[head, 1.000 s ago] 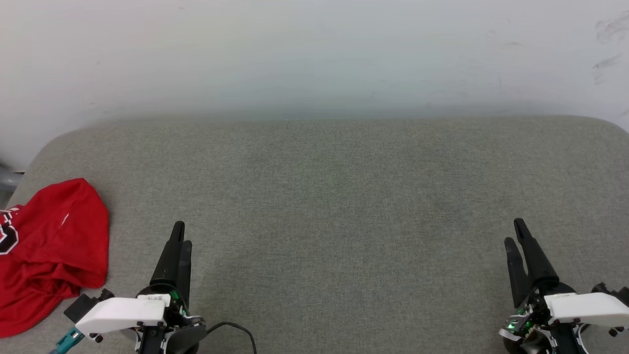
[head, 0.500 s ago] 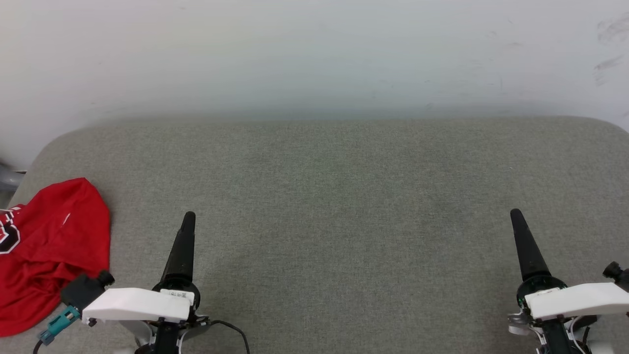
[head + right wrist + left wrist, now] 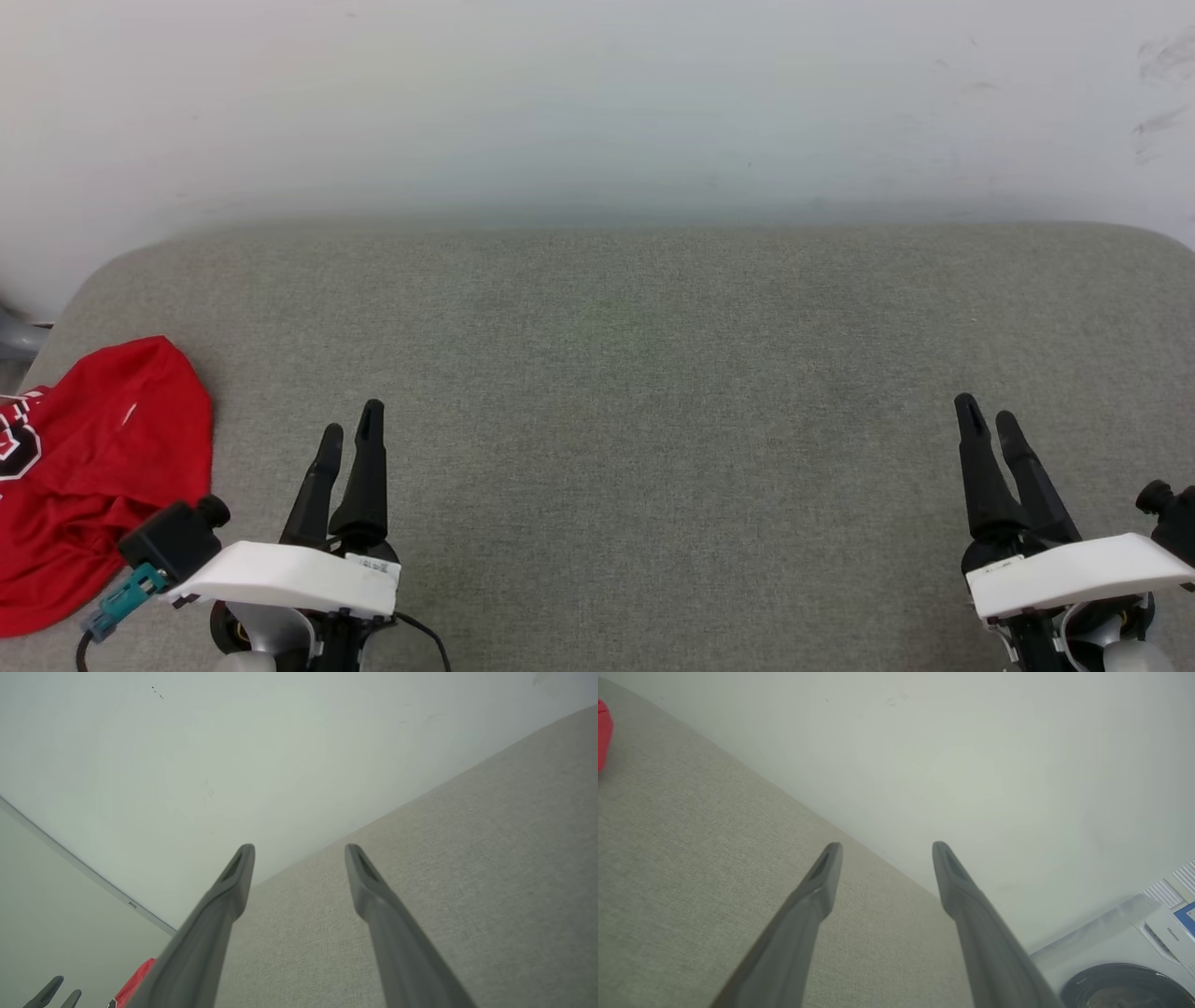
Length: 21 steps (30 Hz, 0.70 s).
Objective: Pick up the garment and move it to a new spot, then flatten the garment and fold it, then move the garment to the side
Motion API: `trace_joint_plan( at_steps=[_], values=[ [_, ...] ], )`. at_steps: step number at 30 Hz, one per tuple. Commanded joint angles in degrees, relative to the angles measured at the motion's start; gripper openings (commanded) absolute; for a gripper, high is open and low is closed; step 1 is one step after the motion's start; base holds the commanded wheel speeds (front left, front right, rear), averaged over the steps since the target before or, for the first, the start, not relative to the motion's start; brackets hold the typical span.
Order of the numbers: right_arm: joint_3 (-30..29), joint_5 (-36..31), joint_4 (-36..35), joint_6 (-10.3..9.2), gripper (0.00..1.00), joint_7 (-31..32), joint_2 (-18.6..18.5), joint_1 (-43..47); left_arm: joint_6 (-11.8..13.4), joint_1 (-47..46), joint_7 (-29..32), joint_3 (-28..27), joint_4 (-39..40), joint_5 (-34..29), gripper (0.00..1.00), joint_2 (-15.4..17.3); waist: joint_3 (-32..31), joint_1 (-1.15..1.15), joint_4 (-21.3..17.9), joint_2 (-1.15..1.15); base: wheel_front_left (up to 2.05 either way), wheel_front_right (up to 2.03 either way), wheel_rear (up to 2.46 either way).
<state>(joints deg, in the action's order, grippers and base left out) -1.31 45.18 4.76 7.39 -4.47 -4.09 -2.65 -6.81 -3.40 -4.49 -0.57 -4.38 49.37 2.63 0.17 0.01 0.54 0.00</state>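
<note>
Nearest me, my left claw (image 3: 352, 420) hung at the lower left over the grey counter (image 3: 635, 373), its fingers spread wide and gripping nothing. My right claw (image 3: 986, 410) was at the lower right, likewise wide and empty. Both pointed away from me. Each wrist view showed a clear gap between the two dark fingers, with bare fabric under them. The garment (image 3: 103, 467) lay crumpled at the counter's left edge, left of the left claw and apart from its fingers, close by that arm's wrist camera (image 3: 173, 541). It was red, with a bit of black-and-white lettering at the picture's edge. Beyond the counter stood a pale wall (image 3: 597, 112). The left wrist view caught a white washer (image 3: 1125, 970) past the counter's end.
</note>
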Motion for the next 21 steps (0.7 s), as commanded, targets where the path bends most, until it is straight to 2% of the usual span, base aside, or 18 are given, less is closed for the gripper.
trace_joint_plan(
  at_steps=[1,12,21],
  values=[
    [0.2,-2.7,-1.3,0.07,1.00,-0.6,-0.4,-0.3,0.3,0.0,-0.7,0.2,1.0,-3.3,1.00,0.2,0.0,-0.01,0.0,0.00,0.00,0.00,0.00],
    [0.6,-12.5,-2.7,0.08,1.00,-0.5,-1.1,0.3,2.7,0.2,-2.6,2.3,1.0,-16.7,1.00,1.8,-0.1,-0.01,0.1,0.00,0.00,0.00,0.00],
    [0.7,-20.1,-3.7,0.10,1.00,0.2,-1.4,0.6,5.8,-0.1,-4.0,4.9,0.4,-24.1,1.00,4.1,-0.1,-0.01,0.0,0.00,0.00,0.00,0.00]
  ],
)
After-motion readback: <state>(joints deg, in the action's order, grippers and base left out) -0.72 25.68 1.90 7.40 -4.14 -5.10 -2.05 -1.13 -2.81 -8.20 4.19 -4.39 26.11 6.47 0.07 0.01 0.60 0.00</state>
